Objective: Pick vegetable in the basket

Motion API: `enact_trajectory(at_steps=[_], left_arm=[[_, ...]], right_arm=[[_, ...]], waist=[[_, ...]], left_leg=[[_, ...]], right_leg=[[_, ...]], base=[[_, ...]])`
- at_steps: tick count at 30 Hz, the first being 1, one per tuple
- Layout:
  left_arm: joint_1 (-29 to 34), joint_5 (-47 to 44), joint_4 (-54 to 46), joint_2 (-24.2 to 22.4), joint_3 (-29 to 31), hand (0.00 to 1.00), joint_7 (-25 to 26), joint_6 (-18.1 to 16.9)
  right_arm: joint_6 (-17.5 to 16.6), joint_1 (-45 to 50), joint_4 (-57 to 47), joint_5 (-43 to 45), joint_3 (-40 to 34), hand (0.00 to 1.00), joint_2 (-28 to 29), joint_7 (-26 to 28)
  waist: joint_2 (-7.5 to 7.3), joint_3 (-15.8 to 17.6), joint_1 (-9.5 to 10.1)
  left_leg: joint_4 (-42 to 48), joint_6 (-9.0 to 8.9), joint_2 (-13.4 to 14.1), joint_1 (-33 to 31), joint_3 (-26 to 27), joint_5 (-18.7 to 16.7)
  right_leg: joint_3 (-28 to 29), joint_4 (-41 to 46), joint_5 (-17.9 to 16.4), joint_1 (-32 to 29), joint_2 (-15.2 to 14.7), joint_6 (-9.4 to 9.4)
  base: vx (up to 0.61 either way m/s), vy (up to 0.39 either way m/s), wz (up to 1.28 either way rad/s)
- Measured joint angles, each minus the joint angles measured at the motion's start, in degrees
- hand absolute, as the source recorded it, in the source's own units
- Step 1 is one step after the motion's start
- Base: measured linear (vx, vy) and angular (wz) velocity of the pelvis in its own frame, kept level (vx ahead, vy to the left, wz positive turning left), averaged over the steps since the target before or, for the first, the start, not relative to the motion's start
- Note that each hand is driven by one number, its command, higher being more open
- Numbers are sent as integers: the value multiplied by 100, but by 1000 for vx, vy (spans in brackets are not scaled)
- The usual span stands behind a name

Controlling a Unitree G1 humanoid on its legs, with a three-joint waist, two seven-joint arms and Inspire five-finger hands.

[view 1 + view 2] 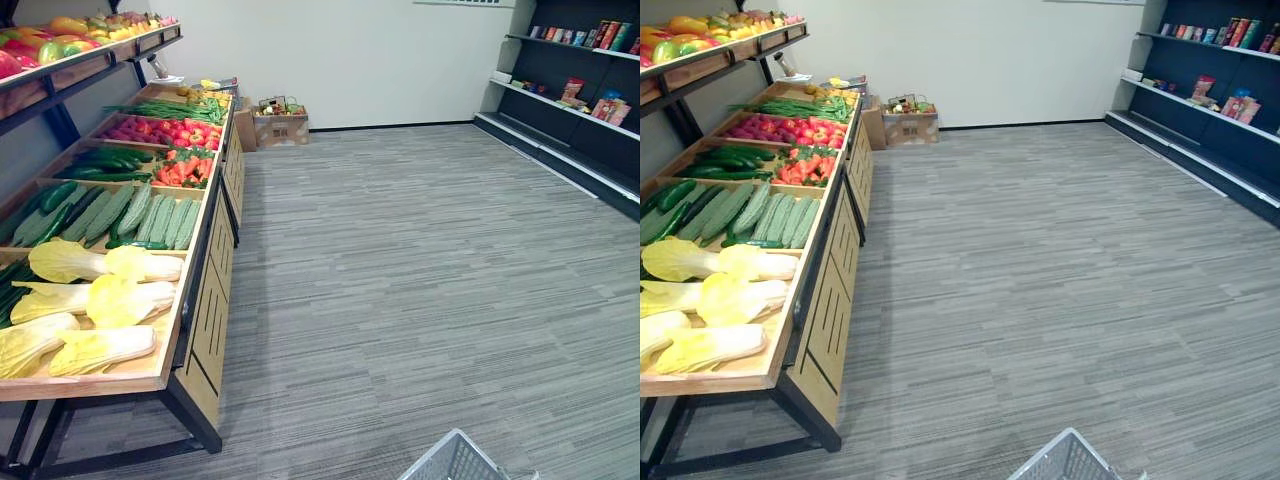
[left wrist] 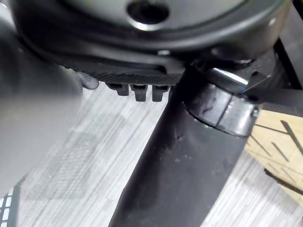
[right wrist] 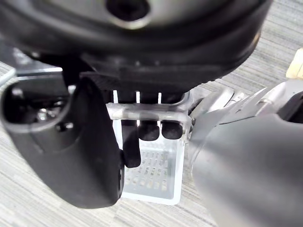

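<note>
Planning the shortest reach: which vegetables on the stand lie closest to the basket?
The pale yellow cabbages, at the near end of the wooden stand, lie closest to the basket. The green gourds and red vegetables sit farther back.

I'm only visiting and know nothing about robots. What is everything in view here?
Cabbages: about six, pale yellow, near end of the wooden stand.
Green vegetables: many, green, next bin back.
Red vegetables: heaps, red, farther bins.
Fruit: heap, mixed colours, upper rack.
Cardboard boxes: about two, brown, by the far wall.
Packets: several, mixed colours, on dark shelves.
Basket: one, white, above the grey floor.
Right robot hand: dark, curled round the basket's handle.
Left robot hand: dark, beside the stand.
</note>
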Motion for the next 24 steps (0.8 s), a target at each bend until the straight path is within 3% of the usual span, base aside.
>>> enact_trajectory(at_steps=[2,3,5,7,9,11,12,13,14,15,17,18,19,20,22,23,24], left_arm=[[-3,49,-57,-17,58,100,8,9],[22,243,-134,-52,241,100,-1,11],[32,274,-180,-18,311,100,16,27],[57,347,-293,-43,497,100,16,52],[47,472,-333,-80,699,100,17,145],[45,488,-346,-83,728,100,41,156],[33,490,-351,-70,799,100,52,165],[2,490,-342,-108,889,100,79,185],[-11,540,-336,-151,962,100,118,235],[-27,601,-346,-205,1068,100,119,234],[-31,671,-384,-214,1142,100,122,234],[8,670,-553,-228,1225,100,89,267],[34,652,-629,-248,1327,100,44,287],[84,624,-738,-358,1476,100,-8,311],[146,573,-755,-385,1562,100,-37,300],[142,466,-728,-321,1551,100,-57,277],[136,349,-711,-248,1529,100,-77,269]], right_arm=[[-25,10,-109,56,-11,0,4,-12],[-79,20,-242,242,0,0,46,-17],[-142,58,-287,249,18,0,89,-9],[-148,194,-319,249,73,0,209,-11],[-151,286,-331,272,129,0,311,-44],[-138,296,-341,272,289,0,292,-51],[-119,294,-339,267,298,0,310,-52],[-107,290,-342,269,304,0,317,-67],[-58,294,-370,275,299,0,277,-77],[-43,315,-385,275,287,0,248,-115],[17,430,-393,263,287,0,247,-143],[83,451,-389,259,292,0,223,-174],[121,469,-390,259,305,0,192,-175],[181,506,-406,236,378,0,116,-174],[210,516,-374,210,406,0,70,-182],[264,522,-274,188,333,0,74,-162],[296,511,-131,161,252,0,91,-152]], waist=[[-10,80,1],[32,170,0],[-3,226,-23],[-45,236,-28],[-47,244,-48],[-60,250,-70],[-104,269,-67],[-100,295,-68],[-79,363,-132],[12,397,-169],[37,400,-172],[53,373,-167],[83,326,-163],[170,237,-151],[255,69,-152],[207,89,-171],[48,141,-155]], left_leg=[[227,91,-61,-2,11,-187],[286,160,-52,62,87,-241],[288,216,-13,219,102,-243],[288,211,102,277,60,-247],[247,167,271,207,21,-274],[229,80,382,134,-13,-328],[171,18,415,182,-18,-362],[124,-39,471,262,-48,-379],[273,-212,593,365,-44,-425],[817,-145,762,318,-53,-679],[1653,-69,957,240,-148,-1062],[2852,-1,1033,-93,-319,-1251],[3512,9,1069,-287,-370,-1241],[4535,77,1075,-602,-343,-911],[4890,6,1257,-915,-293,-431],[5110,48,1318,-992,-282,119],[5384,10,1363,-1054,-255,458]], right_leg=[[-127,975,-180,-337,-135,94],[-253,2092,-119,-836,-244,1],[-354,2762,-125,-1092,-341,-70],[-483,2623,-233,-1106,-366,-184],[-510,1823,-222,-1097,-337,-170],[-421,992,-182,-1019,-329,-109],[-471,703,-85,-919,-398,19],[-565,794,12,-916,-374,55],[-802,1125,-115,-953,-350,-96],[-929,1562,-487,-997,-285,-224],[-1130,2048,-983,-883,-225,-345],[-1247,2173,-1163,-772,-175,-424],[-1280,2184,-1214,-741,-131,-449],[-1307,2185,-1308,-680,-10,-453],[-1366,2084,-1394,-567,97,-459],[-1401,1713,-1349,-211,201,-498],[-1411,1354,-1198,160,235,-600]], base=[[-153,31,-8],[-123,23,-5],[-64,-11,13],[-40,-92,30],[33,-198,24],[123,-237,3],[160,-251,-2],[291,-388,9],[272,-328,21],[287,-316,31],[346,-283,43],[398,-261,40],[346,-122,20],[343,-53,7],[361,-39,14],[379,-48,24],[431,-58,21]])
